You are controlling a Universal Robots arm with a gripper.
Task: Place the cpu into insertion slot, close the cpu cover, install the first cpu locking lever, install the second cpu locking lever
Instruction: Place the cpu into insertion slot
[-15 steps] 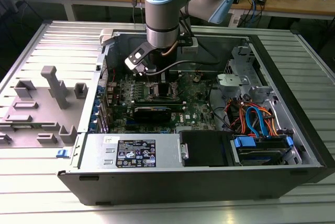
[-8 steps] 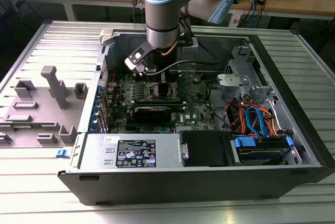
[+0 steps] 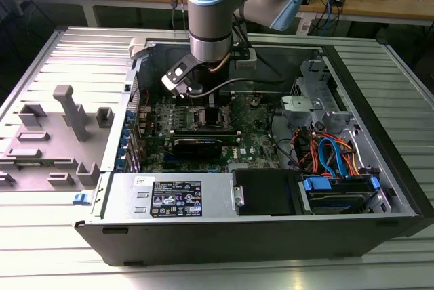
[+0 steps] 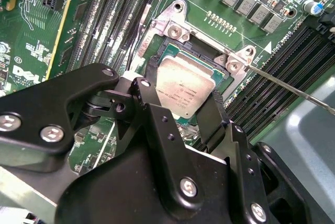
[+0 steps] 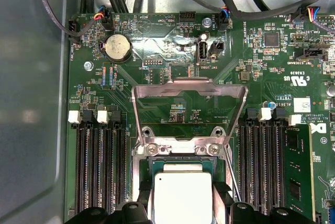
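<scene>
The cpu [image 4: 187,85] is a small silver-topped square, and my gripper [image 4: 184,87] is shut on it, one black finger [image 4: 149,85] on each of two opposite sides. It sits level in or just over the insertion slot [image 4: 168,51] on the green board; I cannot tell whether it is fully seated. The first wrist view shows the cpu [image 5: 180,199] in my gripper [image 5: 181,200], with the cpu cover [image 5: 188,84] swung up and standing open behind the socket. A thin locking lever [image 4: 293,89] sticks out free beside the socket. In the exterior view my gripper [image 3: 203,104] reaches down into the open computer case.
Black memory slots [image 5: 99,171] flank the socket on both sides. A long black card [image 3: 198,144] lies on the board near the socket. The power supply [image 3: 173,198] and coloured cables [image 3: 329,154] fill the case front. A grey fixture [image 3: 68,117] stands on the exterior view's left.
</scene>
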